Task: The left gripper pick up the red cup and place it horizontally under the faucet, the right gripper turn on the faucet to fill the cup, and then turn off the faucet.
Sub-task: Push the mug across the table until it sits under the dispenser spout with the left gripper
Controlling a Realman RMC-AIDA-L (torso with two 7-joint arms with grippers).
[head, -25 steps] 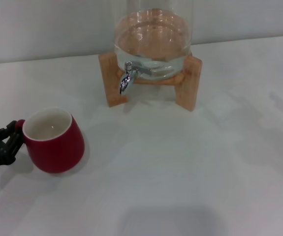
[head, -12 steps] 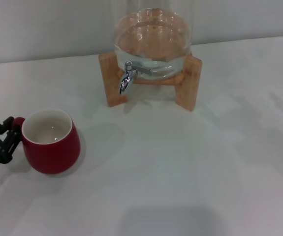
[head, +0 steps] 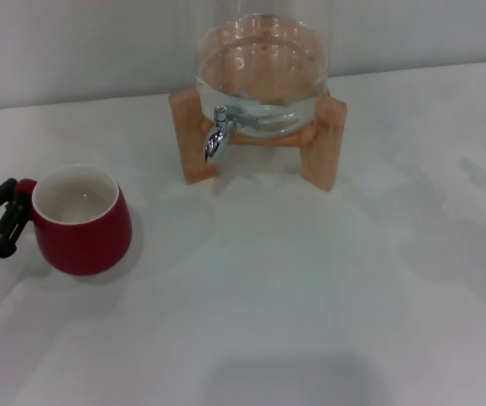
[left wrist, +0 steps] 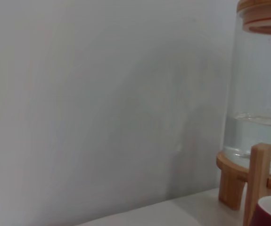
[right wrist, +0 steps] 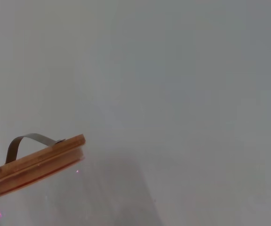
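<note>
Left gripper (head: 2, 222): low at the table's left edge, fingers clasped on the cup's handle.
Red cup (head: 80, 220): upright just above the table (head: 310, 288), well left of and nearer than the faucet (head: 216, 135).
Right gripper: out of sight.

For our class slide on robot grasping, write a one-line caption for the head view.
Left tool at the red cup handle, cup upright just above the white table, left of the faucet.

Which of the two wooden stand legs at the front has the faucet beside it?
The left front leg; the faucet hangs just beside it, while the right front leg stands apart.
</note>
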